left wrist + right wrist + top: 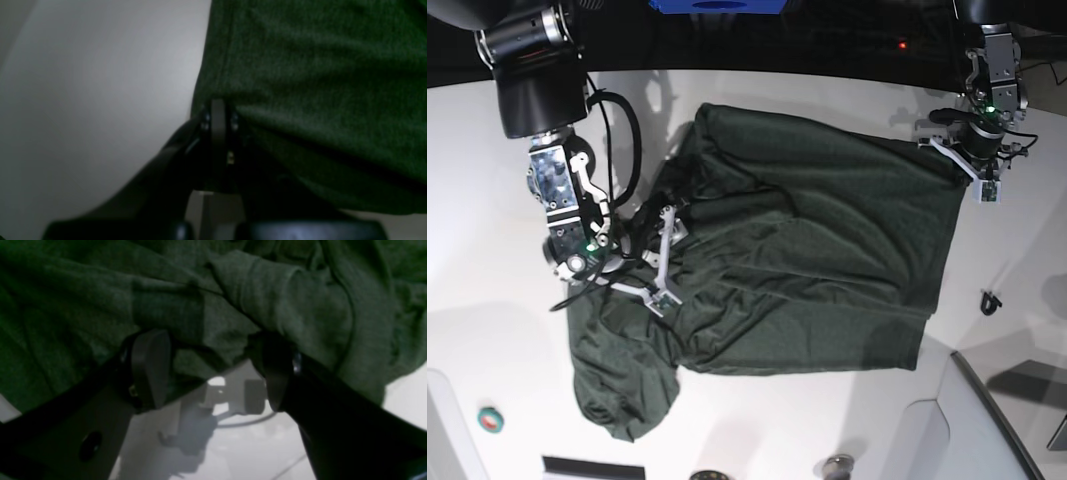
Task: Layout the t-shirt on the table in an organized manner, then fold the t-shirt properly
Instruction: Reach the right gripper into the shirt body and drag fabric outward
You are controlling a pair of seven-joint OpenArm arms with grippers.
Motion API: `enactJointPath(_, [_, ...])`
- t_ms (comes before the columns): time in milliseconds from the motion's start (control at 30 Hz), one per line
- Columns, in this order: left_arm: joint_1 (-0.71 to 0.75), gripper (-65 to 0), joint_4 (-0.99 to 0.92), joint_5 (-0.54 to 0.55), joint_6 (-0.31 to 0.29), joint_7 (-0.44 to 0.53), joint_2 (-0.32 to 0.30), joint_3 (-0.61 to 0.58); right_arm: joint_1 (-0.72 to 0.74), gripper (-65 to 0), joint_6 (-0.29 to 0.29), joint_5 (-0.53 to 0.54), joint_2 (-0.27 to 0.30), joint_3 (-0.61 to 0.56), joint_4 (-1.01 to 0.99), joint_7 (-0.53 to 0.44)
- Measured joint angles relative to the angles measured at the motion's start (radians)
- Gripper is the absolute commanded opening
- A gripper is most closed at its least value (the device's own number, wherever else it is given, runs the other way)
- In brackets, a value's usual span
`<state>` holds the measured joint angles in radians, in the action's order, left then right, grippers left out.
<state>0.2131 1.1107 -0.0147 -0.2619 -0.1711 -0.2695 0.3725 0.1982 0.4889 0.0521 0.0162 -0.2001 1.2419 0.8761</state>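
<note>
The dark green t-shirt [807, 260] lies wrinkled across the middle of the white table [487, 300], one bunched part trailing toward the front left. In the base view my right gripper [665, 256] stands open at the shirt's left edge. Its wrist view shows the two fingers [150, 366] wide apart, with folds of the t-shirt [283, 306] lying across the tips of my right gripper [210, 340]. My left gripper [957, 155] is at the far right corner. Up close, my left gripper [218, 110] is shut on the hem of the t-shirt [317, 83], above bare table [83, 100].
A small green roll [490, 420] lies near the front left edge. A small black item [990, 300] sits right of the shirt. A grey raised panel [997, 420] fills the front right corner. A blue object [717, 5] is at the back edge.
</note>
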Motion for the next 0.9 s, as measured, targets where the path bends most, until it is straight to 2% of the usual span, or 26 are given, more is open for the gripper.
enactJointPath(200, [0.0, -65.0, 0.0, 0.0, 0.0, 0.0, 0.0, 0.0, 0.0, -26.0, 0.0, 0.0, 0.0, 0.0, -0.005, -0.008])
enactJointPath(233, [0.0, -65.0, 0.0, 0.0, 0.0, 0.0, 0.0, 0.0, 0.0, -29.1, 0.0, 0.0, -0.005, 0.0, -0.005, -0.006])
enactJointPath(300, [0.0, -65.0, 0.0, 0.0, 0.0, 0.0, 0.0, 0.0, 0.001, -39.6, 0.0, 0.0, -0.014, 0.0, -0.005, -0.006])
enactJointPath(400, [0.0, -65.0, 0.0, 0.001, 0.0, 0.0, 0.0, 0.0, 0.009, -59.4, 0.0, 0.001, -0.02, 0.0, -0.005, -0.009])
enactJointPath(433, [0.0, -65.0, 0.0, 0.0, 0.0, 0.0, 0.0, 0.0, 0.014, -62.3, 0.0, 0.001, -0.019, 0.0, -0.005, -0.009])
enactJointPath(633, [0.0, -65.0, 0.0, 0.001, 0.0, 0.001, 0.0, 0.0, 0.009, -64.2, 0.0, -0.001, -0.016, 0.0, 0.021, 0.004])
enactJointPath(700, [0.0, -65.0, 0.0, 0.0, 0.0, 0.0, 0.0, 0.0, -0.01, -64.2, 0.0, 0.0, -0.013, 0.002, 0.066, 0.039])
enactJointPath(900, [0.001, -65.0, 0.001, 0.001, 0.0, 0.0, -0.002, 0.0, -0.141, -64.2, -0.002, 0.006, 0.097, 0.018, 0.336, 0.134])
